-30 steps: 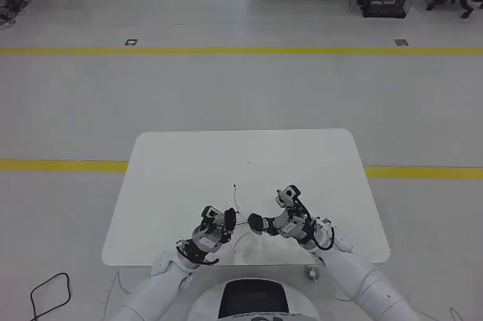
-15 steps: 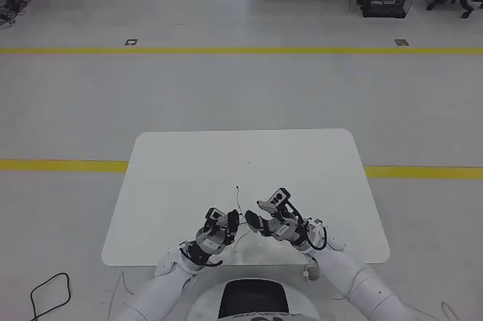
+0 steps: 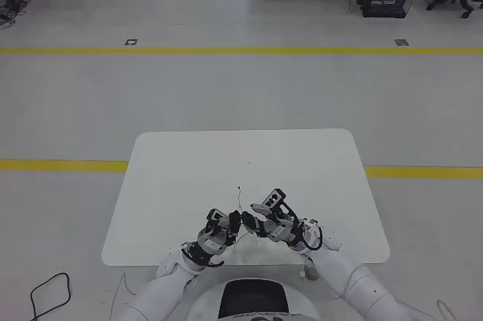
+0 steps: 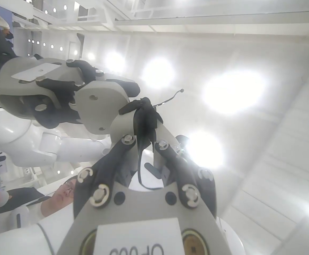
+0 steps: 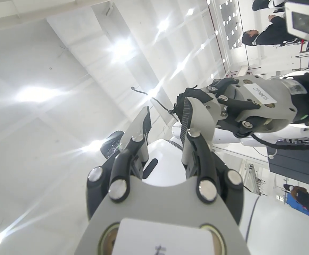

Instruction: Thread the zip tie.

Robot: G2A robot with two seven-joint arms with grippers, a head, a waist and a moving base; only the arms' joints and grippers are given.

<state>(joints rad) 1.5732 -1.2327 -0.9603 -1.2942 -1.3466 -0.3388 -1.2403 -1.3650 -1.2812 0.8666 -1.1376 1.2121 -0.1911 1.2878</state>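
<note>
A thin black zip tie (image 3: 237, 197) rises from between my two grippers over the table's front middle. My left gripper (image 4: 145, 119) is shut on the zip tie (image 4: 170, 99): the free end curves out past the fingertips and the strap loops back between the fingers. My right gripper (image 5: 165, 118) stands open, its two fingers spread on either side of the zip tie (image 5: 143, 92), just short of the left gripper (image 5: 237, 107). From above, the left gripper (image 3: 230, 225) and right gripper (image 3: 248, 222) nearly touch tip to tip.
The white table (image 3: 306, 160) is bare behind the grippers. Its front edge lies just under the wrists. Grey floor with yellow lines surrounds it, and a black cable (image 3: 49, 293) lies on the floor at the front left.
My right gripper has moved left and now sits tip to tip with the left gripper. The left gripper has shifted slightly, keeping hold of the zip tie.
</note>
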